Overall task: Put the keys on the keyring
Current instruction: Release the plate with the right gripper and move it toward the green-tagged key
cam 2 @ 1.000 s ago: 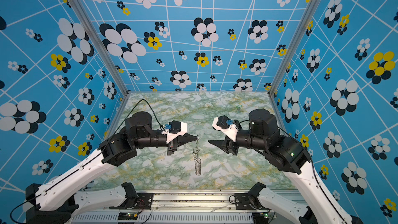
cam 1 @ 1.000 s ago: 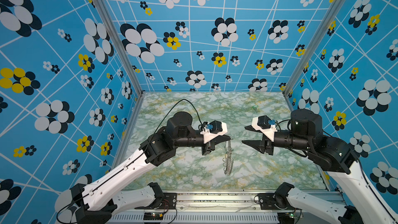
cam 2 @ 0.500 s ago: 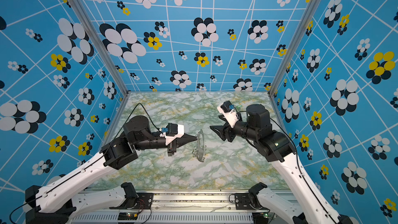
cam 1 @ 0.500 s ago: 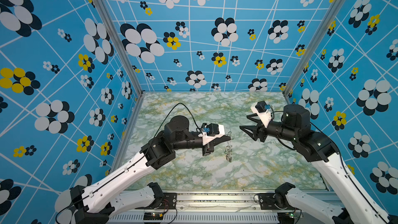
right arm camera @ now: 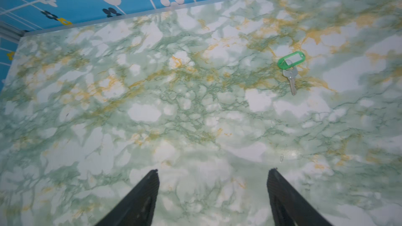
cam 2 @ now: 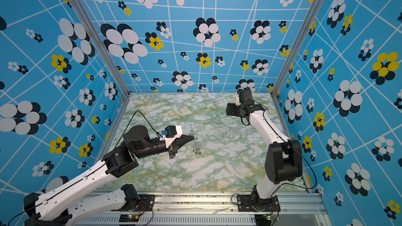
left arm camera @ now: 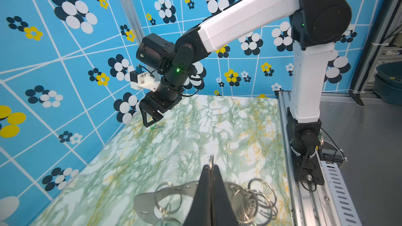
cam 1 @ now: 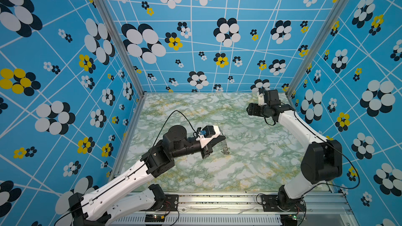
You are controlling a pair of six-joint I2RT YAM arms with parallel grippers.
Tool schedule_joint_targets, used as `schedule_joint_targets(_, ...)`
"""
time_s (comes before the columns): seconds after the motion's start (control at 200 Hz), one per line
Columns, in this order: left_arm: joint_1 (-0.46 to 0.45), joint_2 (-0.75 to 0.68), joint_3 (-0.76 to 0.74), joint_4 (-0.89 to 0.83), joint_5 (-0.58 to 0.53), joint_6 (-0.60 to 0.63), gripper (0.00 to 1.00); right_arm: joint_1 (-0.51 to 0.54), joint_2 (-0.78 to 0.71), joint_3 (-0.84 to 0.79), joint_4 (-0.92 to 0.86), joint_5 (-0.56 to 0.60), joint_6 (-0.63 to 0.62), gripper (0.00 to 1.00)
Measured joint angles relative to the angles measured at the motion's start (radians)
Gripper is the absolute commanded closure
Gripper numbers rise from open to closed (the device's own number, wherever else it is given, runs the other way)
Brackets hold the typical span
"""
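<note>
My left gripper [left arm camera: 210, 167] is shut on the keyring [left arm camera: 148, 201], a flat grey metal band fringed with silver wire loops [left arm camera: 261, 194]. In both top views the keyring [cam 1: 224, 146] [cam 2: 196, 147] hangs below the left gripper [cam 1: 225, 137] [cam 2: 192, 138] over the middle of the table. The keys [right arm camera: 291, 61] are one silver key on a green tag with a white label, lying flat on the marble at the back right. My right gripper [right arm camera: 214, 170] [left arm camera: 151, 120] hovers open well above the table, with the keys [left arm camera: 155, 126] off to one side of its fingers.
The green marble tabletop [cam 1: 250, 170] is boxed in by blue flowered walls [cam 1: 195, 40] on three sides. An aluminium rail [cam 1: 217, 201] with the arm bases runs along the front edge. The right arm [cam 1: 300, 131] stretches along the right wall.
My right arm swung from the middle of the table to the back right corner, tipped downward and opened wider. The left gripper kept hold of the keyring and sank slightly.
</note>
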Motion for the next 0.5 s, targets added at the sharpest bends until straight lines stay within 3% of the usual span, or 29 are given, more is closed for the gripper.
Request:
schedule_joint_targets(0.185,0.019,-0.037,-0.018,0.004,-0.019,-0.018,1.0,-0.064,0.296,0.306,-0.059,0.018,0.017,0.15)
schedule_joint_targets(0.5,0.041,-0.072,-0.05,0.008,-0.027,-0.032,1.0,-0.144,0.59,0.713,-0.238,0.024,0.004,0.15)
